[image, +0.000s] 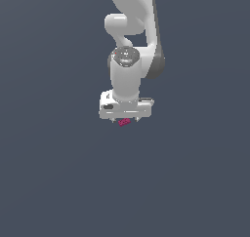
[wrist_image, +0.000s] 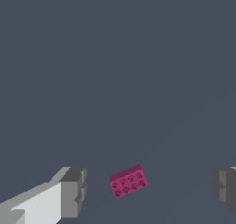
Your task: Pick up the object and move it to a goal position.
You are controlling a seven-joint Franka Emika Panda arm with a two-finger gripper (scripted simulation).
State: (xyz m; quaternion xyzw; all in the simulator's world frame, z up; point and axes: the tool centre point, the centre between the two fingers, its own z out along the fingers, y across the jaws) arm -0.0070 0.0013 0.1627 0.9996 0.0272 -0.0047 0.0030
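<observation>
Hovering with my pincer (wrist_image: pixel 147 191) spread wide, I see the pink block (wrist_image: pixel 128 181) sitting between my fingers (wrist_image: pixel 73 191), skewed and nearer one of them. Risk: closing now, that nearer finger strikes a corner first and spins it out.

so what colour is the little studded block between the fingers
Magenta-pink block, clearest in the wrist view.
</observation>
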